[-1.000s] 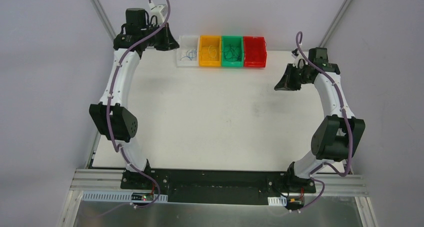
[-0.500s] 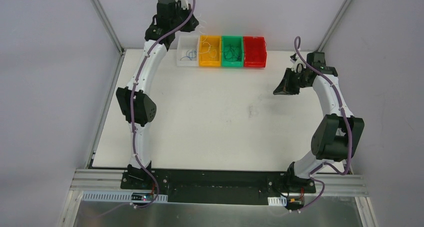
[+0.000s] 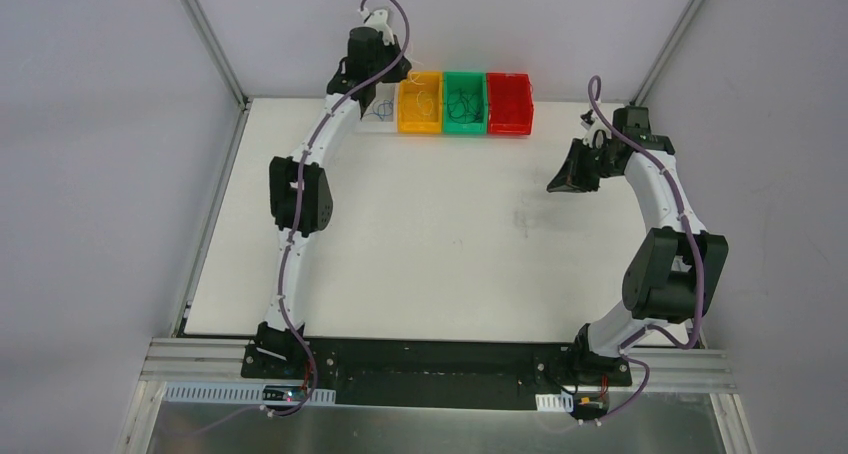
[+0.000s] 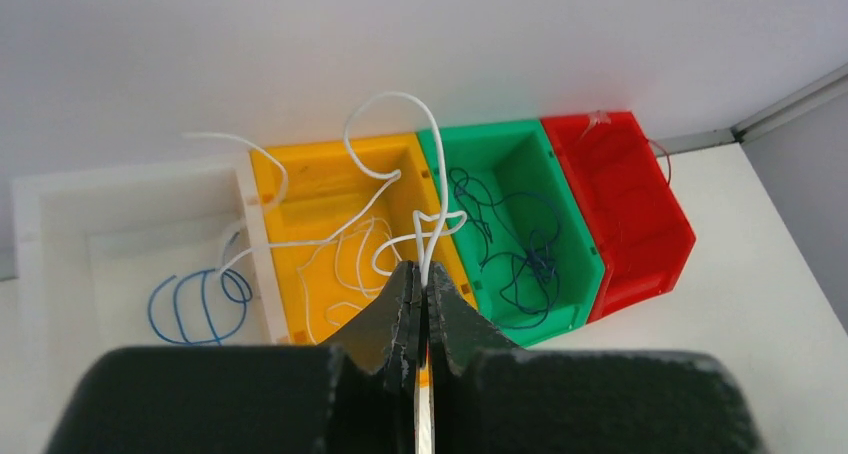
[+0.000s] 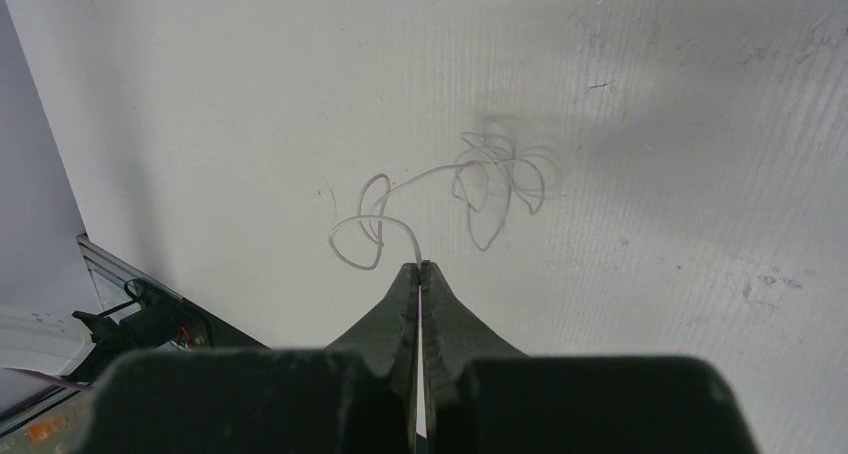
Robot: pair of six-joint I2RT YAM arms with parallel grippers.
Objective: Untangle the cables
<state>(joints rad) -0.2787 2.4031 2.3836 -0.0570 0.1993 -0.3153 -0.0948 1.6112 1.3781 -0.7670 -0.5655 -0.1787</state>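
My left gripper is shut on a thin white cable that loops up over the yellow bin. In the top view this gripper hangs above the white and yellow bins. More white cables lie in the yellow bin, a blue cable lies in the white bin, and dark cables lie in the green bin. My right gripper is shut on another curly white cable and holds it above the table at the right.
The bins stand in a row at the table's far edge: white, yellow, green, red. The white one is partly hidden by my left arm. The red bin holds a thin red wire. A wall rises behind the bins.
My left arm has swung right, from left of the bins to over the white and yellow bins. The right gripper has barely moved.
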